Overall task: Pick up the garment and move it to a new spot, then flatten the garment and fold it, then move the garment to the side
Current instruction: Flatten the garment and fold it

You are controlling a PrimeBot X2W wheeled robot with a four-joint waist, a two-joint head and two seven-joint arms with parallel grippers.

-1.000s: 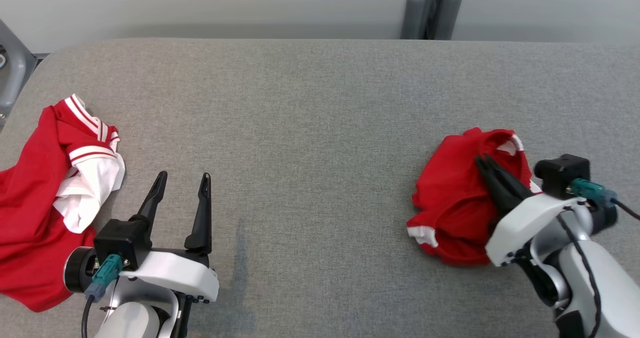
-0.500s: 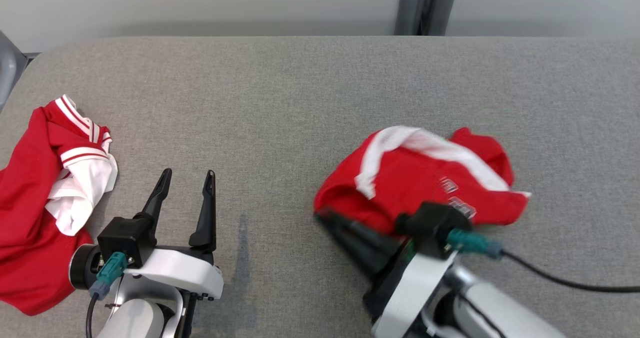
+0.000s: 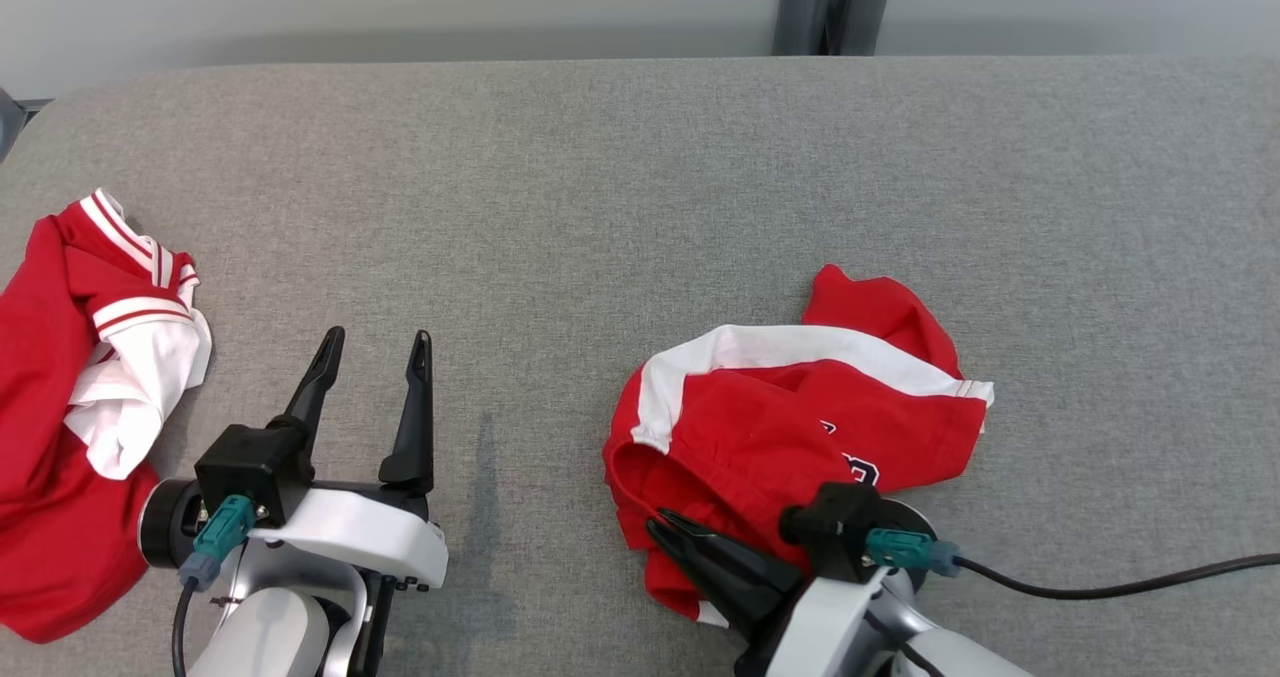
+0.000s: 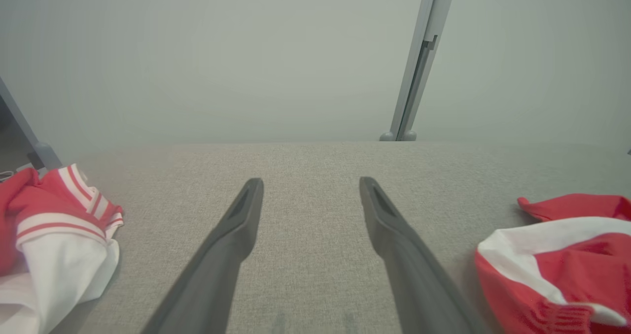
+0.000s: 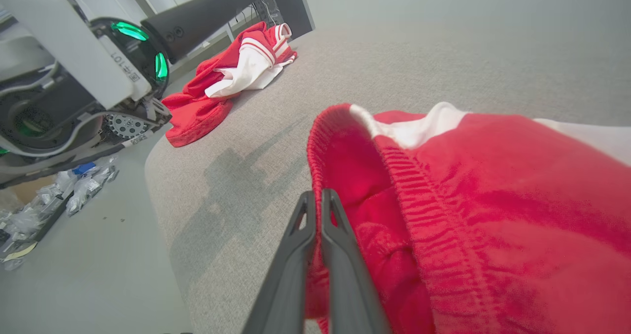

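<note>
The garment (image 3: 800, 427), red shorts with a white stripe and an elastic waistband, lies crumpled on the grey table (image 3: 640, 177) right of centre near the front. My right gripper (image 3: 655, 529) is shut at the waistband's front left edge, with red cloth pinched between its fingers. In the right wrist view the shut gripper (image 5: 315, 196) sits against the ribbed waistband of the garment (image 5: 468, 215). My left gripper (image 3: 375, 342) stands open and empty over bare table at the front left, well left of the shorts. In the left wrist view the open gripper (image 4: 310, 183) has the garment (image 4: 557, 255) at its lower right.
A second red and white garment (image 3: 70, 407) lies bunched at the table's left edge, just left of my left arm. A grey post (image 3: 830, 2) stands behind the table's far edge. The table's front left corner and the floor (image 5: 88, 265) show in the right wrist view.
My right gripper has dragged the shorts from the right side toward the centre front, and they have spread out with the white stripe showing. The head camera shifted slightly. The left gripper stayed put.
</note>
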